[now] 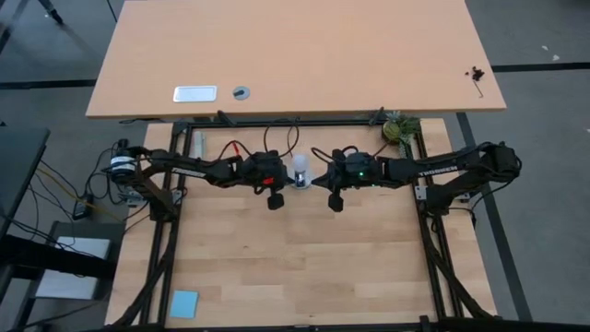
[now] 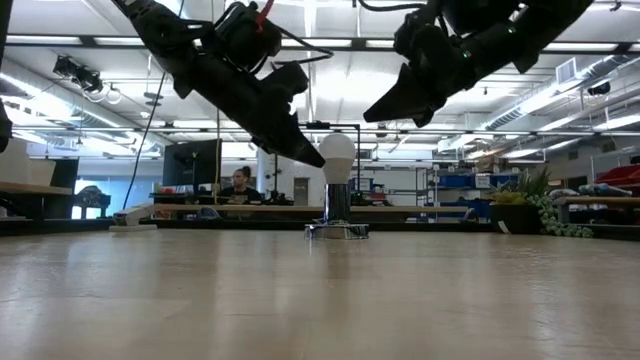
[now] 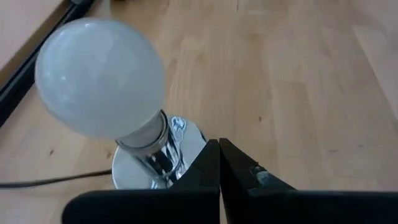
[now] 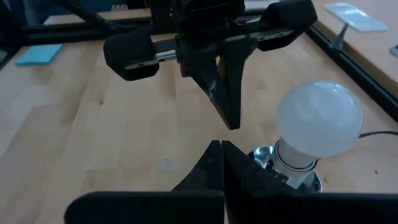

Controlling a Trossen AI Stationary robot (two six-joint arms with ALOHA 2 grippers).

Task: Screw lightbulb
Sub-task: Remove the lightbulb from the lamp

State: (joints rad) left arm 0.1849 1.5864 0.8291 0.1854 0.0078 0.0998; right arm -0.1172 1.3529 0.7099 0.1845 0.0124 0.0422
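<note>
The white lightbulb point(image 1: 300, 167) stands upright with its base in the round silver socket disc point(image 2: 337, 231) at the middle of the table's far part. It also shows in the left wrist view point(image 3: 99, 78) and the right wrist view point(image 4: 319, 118). My left gripper point(image 3: 219, 163) is shut and empty, its tip point(image 2: 312, 156) close beside the bulb on the table's left side. My right gripper point(image 4: 222, 160) is shut and empty, raised at the bulb's right side point(image 2: 376, 114). The two grippers point at each other, just nearer than the bulb.
A black cord point(image 3: 56, 179) runs from the socket disc. A blue pad point(image 1: 184, 303) lies at the near left corner. A black frame point(image 1: 433, 249) edges the table. A second table point(image 1: 295, 55) stands beyond it. A person point(image 2: 240, 185) sits far behind.
</note>
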